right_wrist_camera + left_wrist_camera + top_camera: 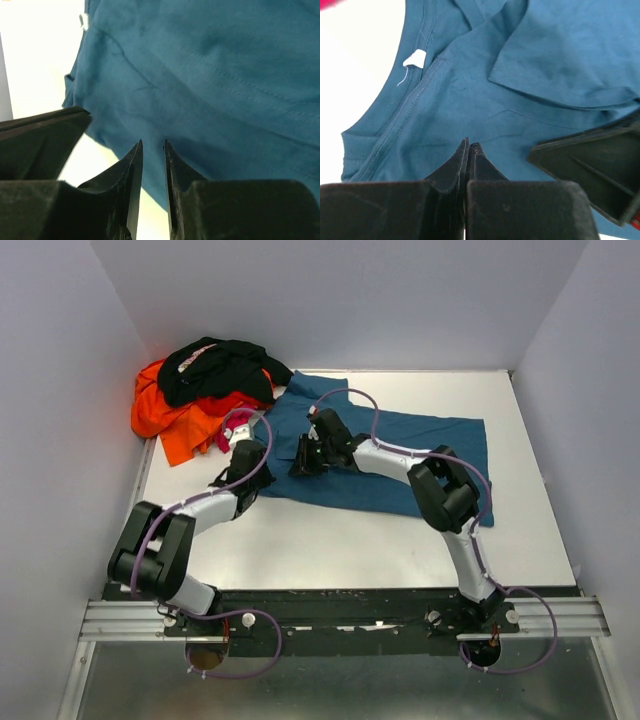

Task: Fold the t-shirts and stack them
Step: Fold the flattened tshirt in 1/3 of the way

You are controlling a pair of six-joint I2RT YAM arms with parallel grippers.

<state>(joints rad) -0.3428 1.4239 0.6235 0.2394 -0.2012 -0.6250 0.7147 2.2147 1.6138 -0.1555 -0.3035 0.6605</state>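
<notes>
The teal-blue t-shirt (400,455) lies spread across the middle of the table, its collar end towards the left. My left gripper (252,468) is at the shirt's left edge. In the left wrist view its jaws (470,146) are pressed together over the teal cloth (560,55), just below the collar and its white tag (415,59); no cloth shows between them. My right gripper (299,466) is close beside it, over the same end. Its jaws (152,146) stand a narrow gap apart above the shirt's edge (210,75).
An orange shirt (165,415), a black shirt (215,368) and a magenta-pink shirt (226,436) lie heaped at the back left corner. Grey walls close in the table on three sides. Each wrist view shows the other gripper's finger (592,162) (40,140) close by.
</notes>
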